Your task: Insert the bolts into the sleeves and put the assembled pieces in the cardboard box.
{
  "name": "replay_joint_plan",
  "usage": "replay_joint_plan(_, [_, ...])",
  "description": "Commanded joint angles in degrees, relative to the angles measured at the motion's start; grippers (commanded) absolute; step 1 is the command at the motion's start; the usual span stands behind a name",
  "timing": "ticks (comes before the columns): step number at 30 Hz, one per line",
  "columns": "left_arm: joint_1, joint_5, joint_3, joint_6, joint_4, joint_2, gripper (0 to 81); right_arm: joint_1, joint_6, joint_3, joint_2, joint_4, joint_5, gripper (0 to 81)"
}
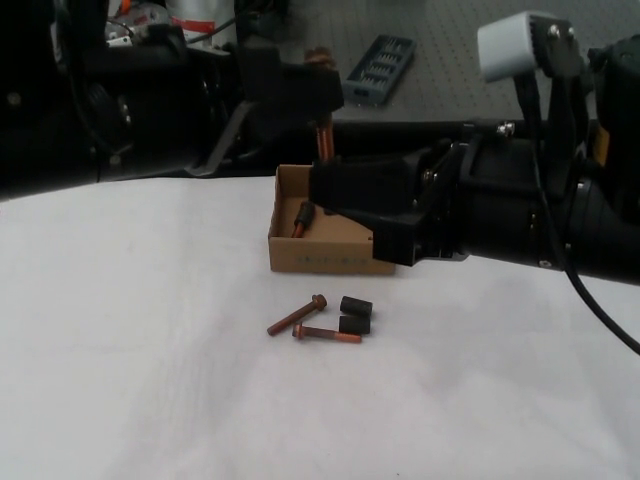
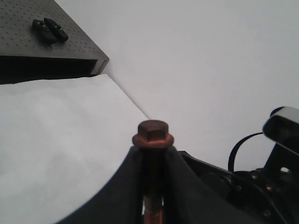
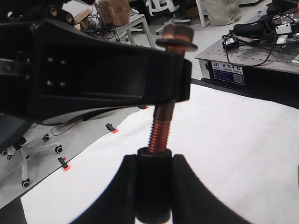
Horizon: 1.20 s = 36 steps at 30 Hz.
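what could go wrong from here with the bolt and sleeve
The bolt, clamped in the left gripper, meets the sleeve slightly tilted, so it could jam or get pushed askew. If the right gripper loses the sleeve, the piece might drop onto the white cloth beside the cardboard box rather than into it.

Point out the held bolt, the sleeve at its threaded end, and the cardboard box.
held bolt [image 2: 153,133]: left wrist view, on its hexagonal head.
sleeve [image 3: 153,181]: right wrist view, on its black outer wall.
cardboard box [image 1: 316,256]: high view, on its front wall.
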Motion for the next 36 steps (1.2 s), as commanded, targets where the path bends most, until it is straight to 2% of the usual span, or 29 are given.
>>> replay_joint_plan(1, [0.1, 0.5, -0.3, -0.4, 0.8, -0.7, 0.6, -0.8, -0.2, -0.7, -0.1, -1.6, 3.3, 1.9])
replay_joint_plan(11, [0.1, 1.3, -0.3, -1.1, 2.4, -0.7, 0.6, -4.4, 0.0, -0.7, -0.1, -2.4, 1.9, 1.9])
replay_joint_plan(17, [0.1, 6.7, -0.3, -0.7, 3.6, -0.7, 0.6, -4.5, 0.0, -0.7, -0.1, -3.9, -0.6, 1.9])
replay_joint_plan(22, [0.1, 5.9, -0.3, 2.9, 3.6, -0.7, 0.6, -4.5, 0.0, -0.7, -0.1, -4.0, -4.3, 1.9])
replay_joint_plan(36, [0.1, 13.3, -0.3, 3.0, 5.5, -0.7, 0.6, -4.5, -0.1, -0.7, -0.1, -3.1, -6.0, 1.9])
